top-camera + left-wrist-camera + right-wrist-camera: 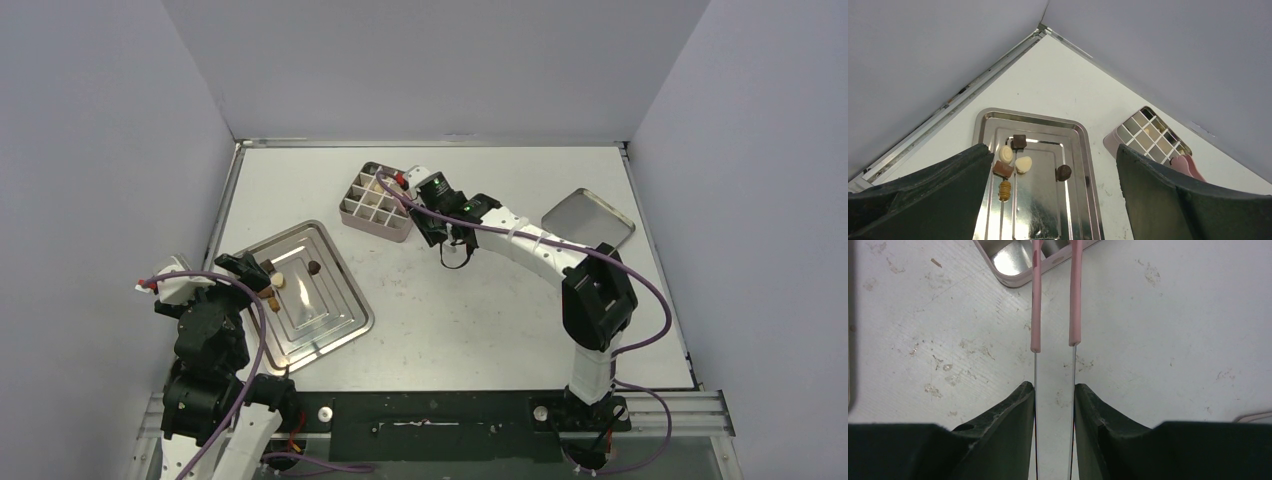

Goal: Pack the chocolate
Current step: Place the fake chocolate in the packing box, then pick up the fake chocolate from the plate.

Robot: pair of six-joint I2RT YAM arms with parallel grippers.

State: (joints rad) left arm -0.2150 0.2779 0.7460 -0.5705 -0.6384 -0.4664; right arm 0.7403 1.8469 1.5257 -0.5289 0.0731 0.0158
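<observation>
Right wrist view: the right gripper [1054, 390] has its fingers pressed onto a pair of tweezers [1035, 315], one thin metal blade against each pad. The pink-sleeved tips reach over the corner of the tin [1013, 262]. No chocolate shows in this view.

The left wrist view does show it. The left gripper [1052, 150] is spread wide and holds nothing, hanging over the tray [1083, 150]. The chocolate [1023, 164] lies on the tray in a loose cluster of six pieces: dark, brown, tan and cream. Beyond the tray is the gridded tin, with the pink tips at its edge.

From above, tray and tin sit apart on a scuffed white table [480, 330]. A silver lid [587, 222] lies far right. Plain grey walls [430, 60] close in three sides.
</observation>
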